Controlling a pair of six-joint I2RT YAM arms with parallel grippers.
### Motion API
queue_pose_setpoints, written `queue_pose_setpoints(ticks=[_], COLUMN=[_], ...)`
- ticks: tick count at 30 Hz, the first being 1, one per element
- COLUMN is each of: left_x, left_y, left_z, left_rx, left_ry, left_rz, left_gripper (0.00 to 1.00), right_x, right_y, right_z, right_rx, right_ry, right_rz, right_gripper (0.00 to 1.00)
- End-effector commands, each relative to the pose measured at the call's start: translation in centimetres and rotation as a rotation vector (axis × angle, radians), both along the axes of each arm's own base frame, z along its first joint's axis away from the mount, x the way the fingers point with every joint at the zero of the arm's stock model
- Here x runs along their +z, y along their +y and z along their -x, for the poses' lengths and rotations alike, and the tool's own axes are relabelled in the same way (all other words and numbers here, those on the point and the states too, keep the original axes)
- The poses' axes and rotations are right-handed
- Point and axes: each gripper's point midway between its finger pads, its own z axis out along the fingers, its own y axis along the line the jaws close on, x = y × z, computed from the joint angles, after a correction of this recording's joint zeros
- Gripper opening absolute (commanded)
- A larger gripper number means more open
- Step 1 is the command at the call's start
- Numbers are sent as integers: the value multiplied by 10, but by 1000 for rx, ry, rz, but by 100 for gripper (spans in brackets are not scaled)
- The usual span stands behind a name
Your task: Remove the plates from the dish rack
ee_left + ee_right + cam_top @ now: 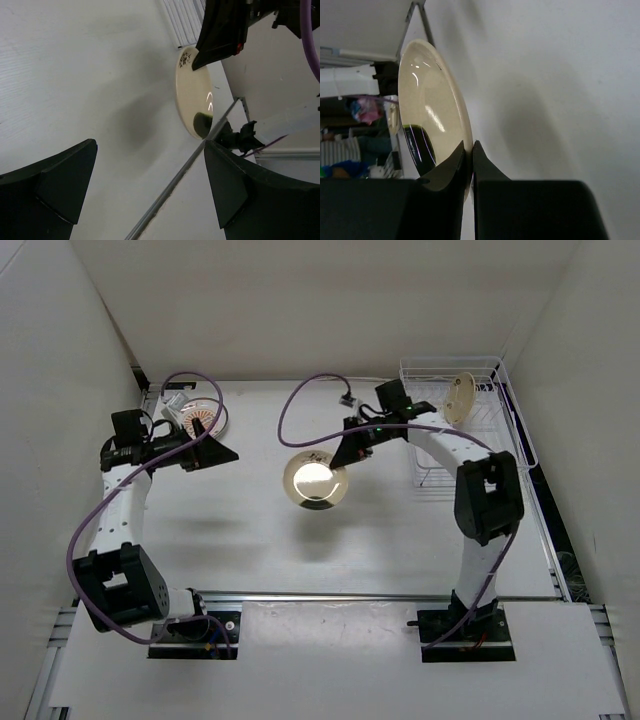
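My right gripper (347, 453) is shut on the rim of a tan-yellow plate (316, 483) and holds it over the middle of the table. In the right wrist view the two fingers pinch the plate (427, 95) by its near edge at the gripper (470, 150). The left wrist view shows the same plate (192, 95) edge-on under the right gripper's fingers (220, 35). My left gripper (215, 452) is open and empty, its fingers wide apart (150, 150). The white wire dish rack (495, 390) stands at the back right with one tan plate (460, 398) upright in it.
A white plate with an orange sunburst pattern (200, 420) lies on the table at the back left, just behind my left gripper. A metal rail (380, 595) runs along the table's near edge. White walls close in both sides and the back.
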Motion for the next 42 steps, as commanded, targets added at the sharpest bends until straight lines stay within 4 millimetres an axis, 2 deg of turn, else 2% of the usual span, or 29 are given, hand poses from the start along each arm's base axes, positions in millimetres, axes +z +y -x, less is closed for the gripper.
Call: queue_pose_setpoints(ticks=[1, 3, 4, 6, 7, 13, 15, 16, 18, 23, 27, 28, 31, 32, 33, 39, 42], left_x=[-1, -7, -9, -13, -14, -21, -21, -24, -24, -32, -31, -34, -35, -38, -37, -36, -36], left_y=[-8, -8, -8, -7, -8, -6, -5, -5, -4, -4, -7, -7, -13, -17, -16, -20, -20], left_z=[6, 3, 2, 0, 0, -10, -13, -14, -17, -20, -23, -24, -25, -25, -27, -28, -28], left_rx=[-74, -70, -70, -69, -75, -77, -74, -73, -73, -78, -94, -94, -111, -121, -115, -124, -124], left_ry=[16, 47, 56, 70, 78, 115, 127, 137, 136, 166, 167, 176, 179, 189, 182, 189, 189], left_rz=[86, 97, 100, 104, 113, 133, 139, 142, 141, 158, 164, 167, 158, 159, 149, 151, 151], left_gripper=[100, 100, 100, 100, 100, 100, 100, 100, 100, 99, 84, 74, 58, 48, 45, 45, 35], right_x=[46, 53, 45, 44, 42, 43, 36, 40, 29, 28, 27, 27, 24, 24, 25, 25, 20], right_y=[28, 42, 45, 59, 63, 98, 104, 105, 113, 130, 132, 132, 134, 134, 134, 137, 141], right_z=[6, 1, -6, -3, -11, -12, -15, -16, -18, -15, -19, -19, -21, -22, -22, -18, -15], right_rx=[123, 146, 146, 165, 163, 200, 198, 196, 197, 213, 211, 211, 204, 204, 202, 211, 219], right_ry=[-38, -68, -64, -47, -55, -45, -39, -41, -33, -30, -31, -31, -34, -34, -34, -33, -24], right_rz=[-158, -175, -173, -176, -182, -206, -199, -203, -197, -201, -205, -205, -200, -200, -203, -203, -199], right_gripper=[0, 0, 0, 0, 0, 0, 0, 0, 0, 0, 0, 0, 0, 0, 0, 0, 0])
